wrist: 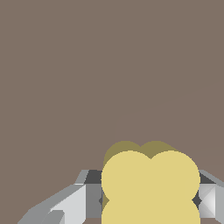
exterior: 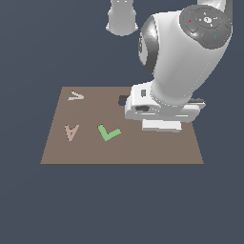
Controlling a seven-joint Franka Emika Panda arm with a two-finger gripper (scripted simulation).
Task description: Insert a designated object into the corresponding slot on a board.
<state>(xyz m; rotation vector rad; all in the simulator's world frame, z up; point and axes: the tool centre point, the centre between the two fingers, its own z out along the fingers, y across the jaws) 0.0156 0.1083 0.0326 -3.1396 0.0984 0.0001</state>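
Your gripper [wrist: 148, 199] is clamped on the yellow lobed block [wrist: 151, 183], one finger [wrist: 76, 201] at each flank, low over bare board [exterior: 157, 147], and the lobed slot [exterior: 123, 100] lies farther off toward the exterior view's back left.

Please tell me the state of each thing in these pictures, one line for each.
gripper: shut on the yellow block.
yellow block: held between the fingers, over bare board.
board: lying flat.
slot: empty, partly hidden by the arm.
green L-shaped piece: lying flat on the board.
tan A-shaped piece: lying flat on the board.
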